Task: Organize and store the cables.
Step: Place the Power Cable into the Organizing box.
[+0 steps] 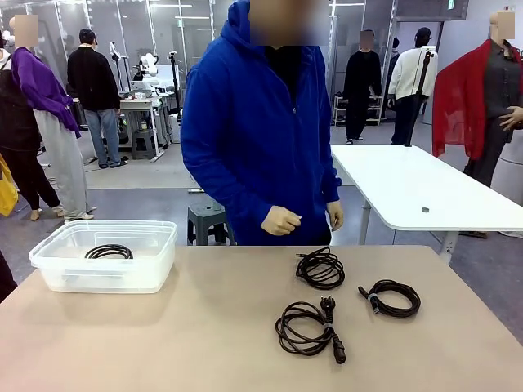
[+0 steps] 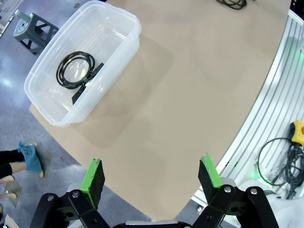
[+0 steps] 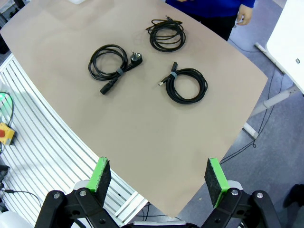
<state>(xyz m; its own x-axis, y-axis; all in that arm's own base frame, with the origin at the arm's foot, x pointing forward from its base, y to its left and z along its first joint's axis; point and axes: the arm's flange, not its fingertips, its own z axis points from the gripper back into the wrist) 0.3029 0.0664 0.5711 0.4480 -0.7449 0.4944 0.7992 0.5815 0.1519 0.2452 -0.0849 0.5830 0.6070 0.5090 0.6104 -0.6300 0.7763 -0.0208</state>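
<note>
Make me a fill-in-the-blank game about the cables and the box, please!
1. The clear bin holds ____ coiled cable.
2. The loose cables on the table number ____.
3. The person wears a ____ hoodie.
4. The left gripper and right gripper have their fingers ____.
Missing words: one, three, blue, open.

Tan table; clear bin near left edge; person in blue hoodie at far side; grey stool behind; white table farther right.

Left fingers spread wide; right fingers spread wide.
</note>
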